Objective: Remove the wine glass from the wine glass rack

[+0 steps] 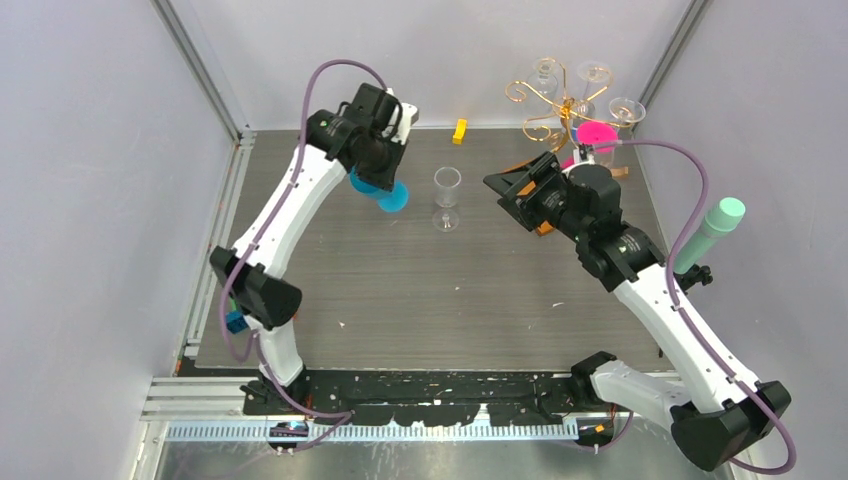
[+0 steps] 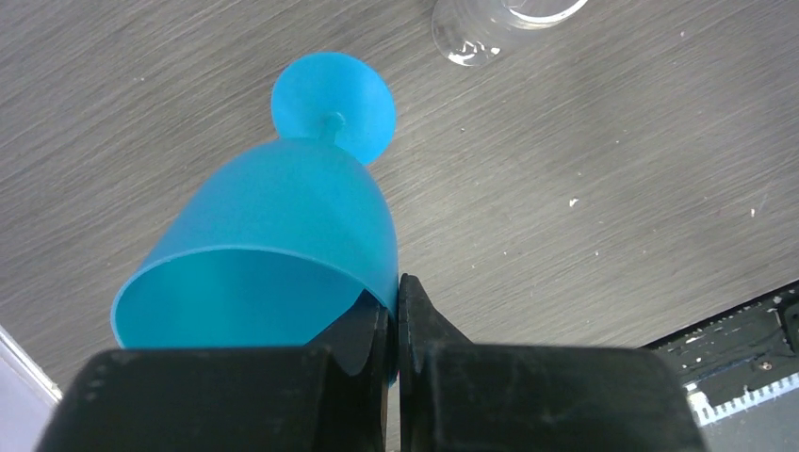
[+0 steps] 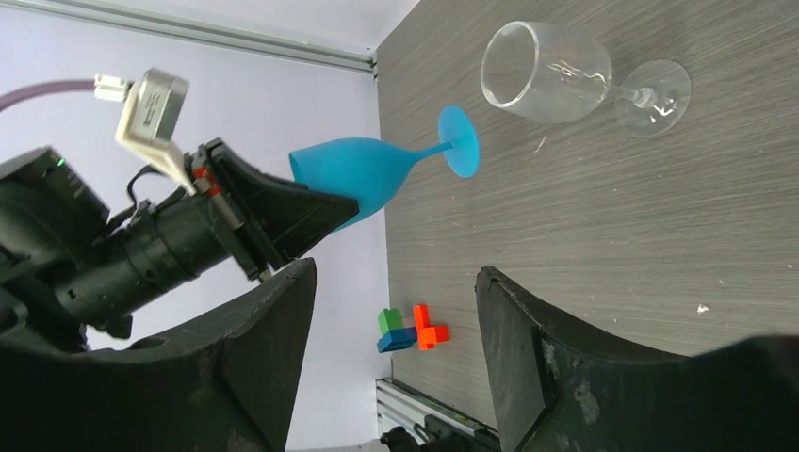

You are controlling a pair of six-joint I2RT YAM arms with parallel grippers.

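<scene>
The gold wire wine glass rack (image 1: 562, 103) stands at the back right, with clear glasses and a pink one (image 1: 597, 132) hanging on its arms. My left gripper (image 1: 370, 172) is shut on the rim of a blue wine glass (image 1: 382, 192) (image 2: 283, 217), held tilted well above the table and away from the rack. One jaw is inside the bowl and the other outside (image 2: 398, 315). The right gripper (image 1: 512, 192) (image 3: 391, 315) is open and empty, just in front of the rack. It faces the blue wine glass (image 3: 377, 169).
A clear wine glass (image 1: 447, 198) (image 3: 551, 71) stands upright mid-table between the two grippers. A yellow block (image 1: 459, 131) lies at the back edge. Small coloured blocks (image 3: 415, 328) sit at the table's left edge. A mint cylinder (image 1: 715, 230) hangs by the right wall.
</scene>
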